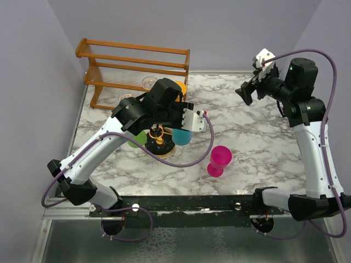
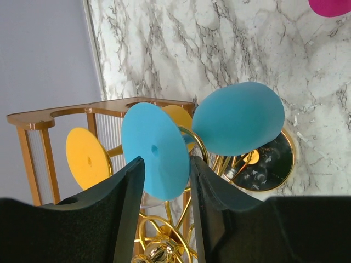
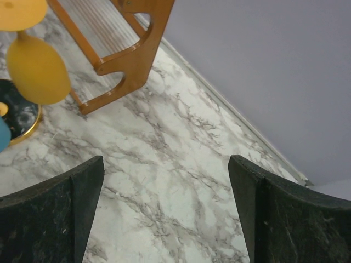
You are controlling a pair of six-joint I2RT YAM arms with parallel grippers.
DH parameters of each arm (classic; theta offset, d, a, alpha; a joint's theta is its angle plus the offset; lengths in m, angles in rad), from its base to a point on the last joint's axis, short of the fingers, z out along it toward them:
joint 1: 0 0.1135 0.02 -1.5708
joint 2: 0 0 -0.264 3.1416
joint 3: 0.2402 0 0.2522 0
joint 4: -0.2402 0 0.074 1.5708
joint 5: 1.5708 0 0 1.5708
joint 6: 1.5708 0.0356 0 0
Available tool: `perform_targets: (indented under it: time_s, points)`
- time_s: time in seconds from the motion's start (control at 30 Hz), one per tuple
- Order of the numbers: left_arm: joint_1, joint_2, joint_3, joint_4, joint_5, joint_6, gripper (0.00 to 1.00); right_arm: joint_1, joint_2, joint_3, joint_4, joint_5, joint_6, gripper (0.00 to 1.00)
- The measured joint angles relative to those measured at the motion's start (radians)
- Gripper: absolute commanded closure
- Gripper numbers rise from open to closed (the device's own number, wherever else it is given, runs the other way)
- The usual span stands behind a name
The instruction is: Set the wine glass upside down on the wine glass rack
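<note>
A blue wine glass (image 2: 238, 118) hangs upside down on the gold wire wine glass rack (image 2: 164, 241). Its bowl is over the rack's round black base (image 2: 274, 164) and its foot (image 2: 155, 150) is up by my left fingers. My left gripper (image 2: 165, 164) is open; the jaws stand apart on either side of that foot, with the gold wire showing through the gap. From above, the blue wine glass (image 1: 182, 136) and the rack (image 1: 162, 139) sit under my left wrist. My right gripper (image 3: 164, 175) is open and empty, raised at the far right (image 1: 245, 93).
A yellow glass (image 3: 37, 68) and a green one (image 1: 137, 139) also hang on the rack. A magenta glass (image 1: 219, 160) stands on the marble to the rack's right. The orange-brown wooden frame (image 1: 134, 66) stands at the back left, with clear glasses (image 1: 148, 82) by it.
</note>
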Motion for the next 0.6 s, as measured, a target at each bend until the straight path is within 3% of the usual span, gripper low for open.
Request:
perform_targets:
  time_s: [0.27,0.6]
  points:
    - [0.000,-0.004,0.006,-0.005,0.032,-0.021,0.51,0.010,0.013,-0.027,-0.149,-0.187,-0.071,0.09]
    - [0.000,-0.004,0.053,-0.050,0.049,-0.043,0.51,0.025,0.010,-0.164,-0.251,-0.264,-0.146,0.10]
